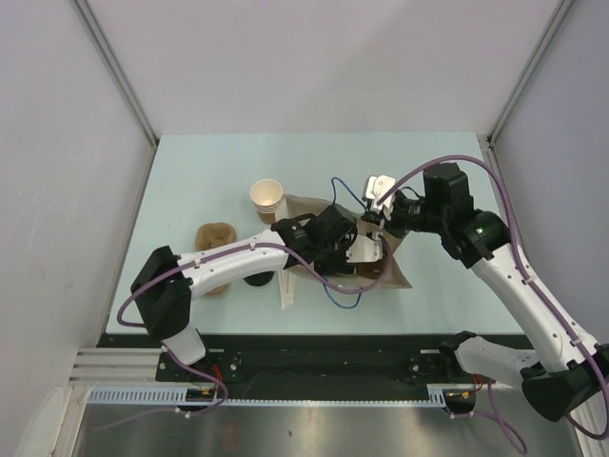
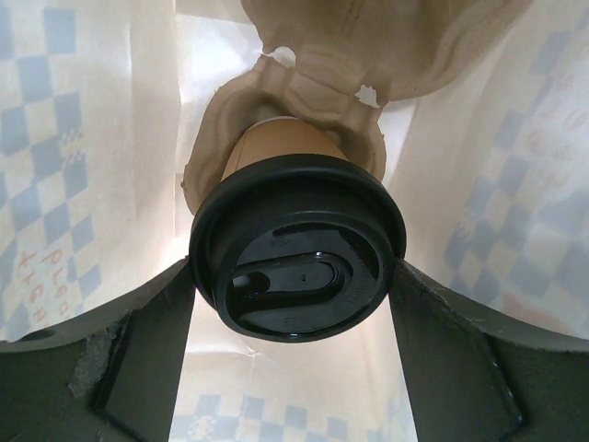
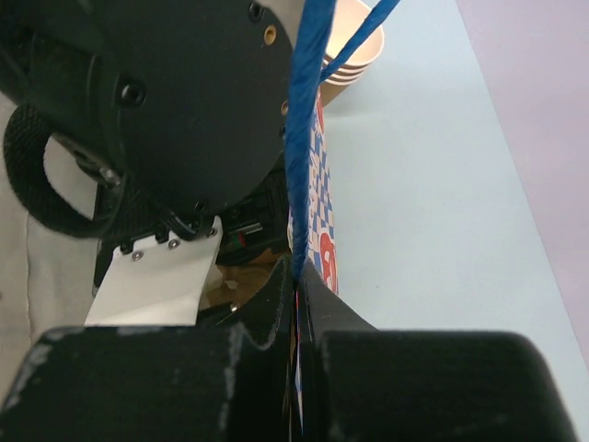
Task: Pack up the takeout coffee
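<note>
— Where is the coffee [image 2: 293, 221] at this point?

— Inside the paper bag [image 2: 83, 138], which stands on the table [image 1: 447, 171]. In the left wrist view, the cup's foot sits in a pulp tray [image 2: 304, 83] up at twelve o'clock. Your left pincer [image 2: 294, 285] is clamped on the black lid [image 2: 296, 262], with one finger at nine o'clock and the other at three.

— And the other arm?

— Your right pincer [image 3: 299, 285] is pinched together on the blue handle [image 3: 304, 138] and lifts the bag's mouth.

— So how do you let go cleanly?

— I cannot tell whether the cup is pushed fully home in its pocket, so nudge it toward twelve o'clock before you release. Hold the handle up so the mouth does not sag onto your wrist. Part the left fingers only slightly, because the bag walls sit close at nine and three. Then draw straight back toward six o'clock, in line with the cup. Any sideways drag could, I think, catch the rim, pop the lid or tip the cup out of the tray.
</note>
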`<state>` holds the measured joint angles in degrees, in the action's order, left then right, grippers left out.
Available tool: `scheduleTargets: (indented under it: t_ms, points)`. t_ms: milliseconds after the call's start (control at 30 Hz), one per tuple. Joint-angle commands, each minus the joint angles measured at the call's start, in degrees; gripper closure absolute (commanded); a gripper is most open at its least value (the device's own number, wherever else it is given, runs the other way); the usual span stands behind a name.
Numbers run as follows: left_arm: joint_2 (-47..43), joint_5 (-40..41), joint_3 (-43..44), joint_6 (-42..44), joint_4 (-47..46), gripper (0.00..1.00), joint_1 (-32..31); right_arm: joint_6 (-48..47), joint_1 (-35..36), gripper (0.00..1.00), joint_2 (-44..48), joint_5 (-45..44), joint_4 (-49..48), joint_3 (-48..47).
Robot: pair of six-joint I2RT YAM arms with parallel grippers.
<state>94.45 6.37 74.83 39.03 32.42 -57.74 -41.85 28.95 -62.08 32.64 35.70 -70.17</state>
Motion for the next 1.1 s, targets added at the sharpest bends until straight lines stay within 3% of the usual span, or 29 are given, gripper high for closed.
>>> scheduleTargets:
  t_ms: [0,533,1067]
  points:
    - [2.66,-0.92,4.88,-0.35,1.67,0.97,0.78,1.68,-1.7,1.0,-1.63,3.74,-3.62,-0.05]
    - [18.12,-13.57,25.1,1.32,16.08,0.92,7.02,5.02,-13.3,1.0,-10.07,14.2,-8.19,0.03]
    - [24.81,-16.39,27.39,2.99,17.41,0.95,8.16,8.89,-17.88,1.0,-15.35,19.04,-11.8,-0.05]
